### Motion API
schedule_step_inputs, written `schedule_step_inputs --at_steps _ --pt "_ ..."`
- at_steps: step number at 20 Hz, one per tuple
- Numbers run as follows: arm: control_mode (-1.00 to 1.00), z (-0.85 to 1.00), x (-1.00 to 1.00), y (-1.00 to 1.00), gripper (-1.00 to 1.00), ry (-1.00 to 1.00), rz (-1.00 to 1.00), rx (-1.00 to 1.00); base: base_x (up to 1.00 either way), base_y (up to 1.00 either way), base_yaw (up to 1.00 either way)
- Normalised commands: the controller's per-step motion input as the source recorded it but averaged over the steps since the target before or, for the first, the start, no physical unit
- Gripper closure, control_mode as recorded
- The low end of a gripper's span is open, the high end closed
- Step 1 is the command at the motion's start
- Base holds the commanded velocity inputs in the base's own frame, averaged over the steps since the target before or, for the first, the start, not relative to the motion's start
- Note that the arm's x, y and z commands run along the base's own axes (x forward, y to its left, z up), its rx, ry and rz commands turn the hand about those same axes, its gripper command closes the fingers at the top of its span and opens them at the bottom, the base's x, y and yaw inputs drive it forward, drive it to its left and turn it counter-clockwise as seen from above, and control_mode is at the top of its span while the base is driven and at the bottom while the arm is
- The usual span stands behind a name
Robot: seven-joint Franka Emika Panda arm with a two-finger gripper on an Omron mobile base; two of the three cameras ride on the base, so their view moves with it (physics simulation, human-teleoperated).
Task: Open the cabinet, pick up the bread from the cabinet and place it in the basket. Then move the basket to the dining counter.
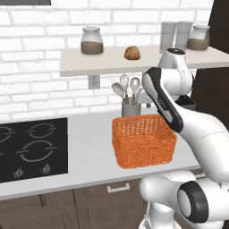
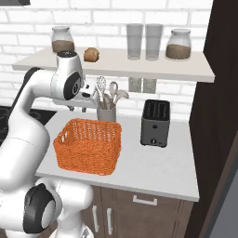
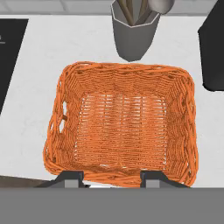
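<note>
One bun (image 1: pixel 132 53) is seen on the open shelf (image 1: pixel 89 65) above the worktop's (image 1: pixel 89 147) back edge, while the empty pincer (image 3: pixel 112 178), held wide open over the orange basket (image 3: pixel 122 127), must be raised to fetch it.

Bright, even rendered light, no glare. Soft shadow under shelf (image 1: pixel 89 67) on brick wall (image 1: pixel 36 85); faint shadow beside basket (image 3: pixel 127 127) on counter (image 1: pixel 89 138). Right cabinet side (image 2: pixel 218 116) dark. All views slightly soft, low-res; no edge distortion.
</note>
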Motion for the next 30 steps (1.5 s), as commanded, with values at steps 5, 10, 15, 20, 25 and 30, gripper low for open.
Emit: schedule_step_inputs --at_steps 5,10,15,20,25,30 --pt "-1.0 -0.01 0.0 0.0 -1.0 0.02 0.0 0.0 0.0 0.0 0.0" --pt "-1.0 0.38 0.03 0.29 -1.0 -0.09 -0.01 -0.08 0.0 0.0 0.0" --pt "-1.0 1.0 0.0 0.02 -1.0 -0.32 0.0 -0.06 0.0 0.0 0.0" --pt "-1.0 0.84 0.01 0.0 -1.0 -0.25 -0.01 -0.03 0.0 0.0 0.0" --pt "-1.0 0.37 0.04 0.0 -1.0 -0.16 0.0 0.0 0.0 0.0 0.0" --pt "-1.0 0.35 0.56 0.08 -1.0 -0.05 0.0 0.0 0.0 0.0 0.0"
